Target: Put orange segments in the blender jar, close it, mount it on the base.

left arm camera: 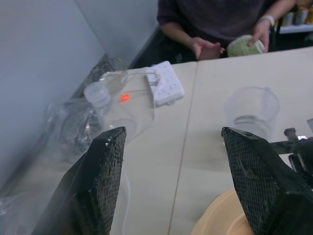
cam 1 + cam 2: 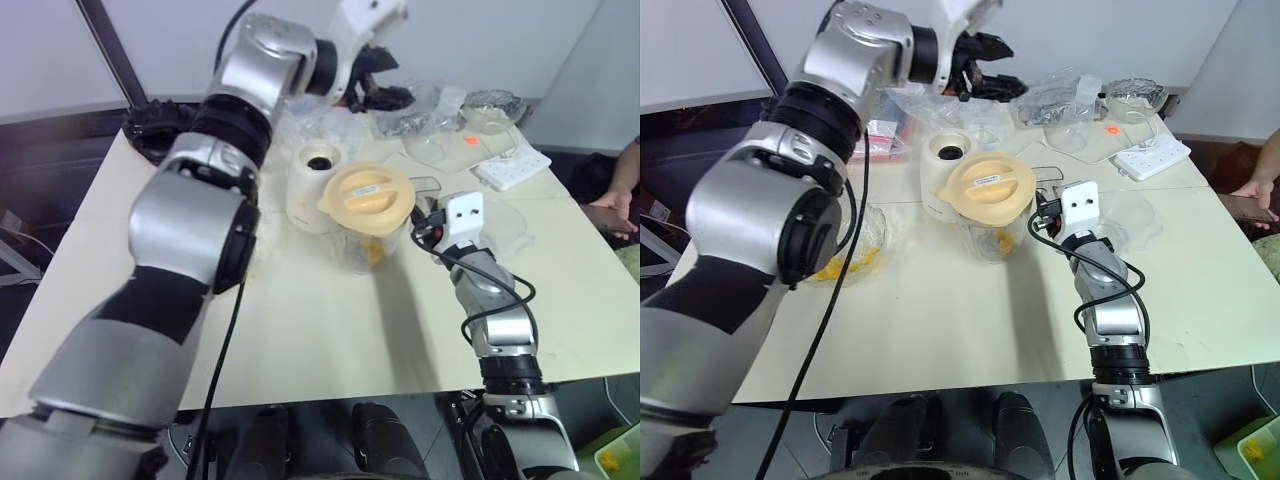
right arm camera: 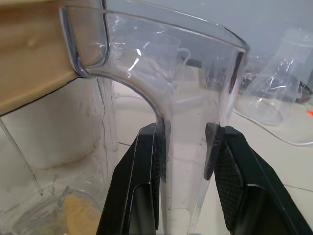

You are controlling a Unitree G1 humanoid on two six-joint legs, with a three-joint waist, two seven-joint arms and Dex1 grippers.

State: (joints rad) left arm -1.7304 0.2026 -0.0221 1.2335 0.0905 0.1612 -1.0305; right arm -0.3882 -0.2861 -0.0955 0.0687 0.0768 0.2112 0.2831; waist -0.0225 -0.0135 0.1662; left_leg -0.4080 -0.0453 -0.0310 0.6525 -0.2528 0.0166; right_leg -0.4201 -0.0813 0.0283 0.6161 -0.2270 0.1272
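Right wrist view: right gripper [image 3: 186, 161] is clamped on the handle of the tall clear plastic blender jar [image 2: 365, 245], pale-orange round lid [image 2: 366, 197] on, mid-table beside the cream-white cylindrical base [image 2: 312, 185]. Left gripper [image 1: 176, 171] hangs agape above, empty.

You were working in lab or test room, not home kitchen. Plain pale table [image 2: 330, 330] stood against bare grey walls. White power strip [image 2: 511, 167] lay on top, cables trailing, among crumpled plastic bags [image 2: 1050, 100] and clear cups. Person [image 1: 215, 19] sat at far edge, sleeve and hands visible.
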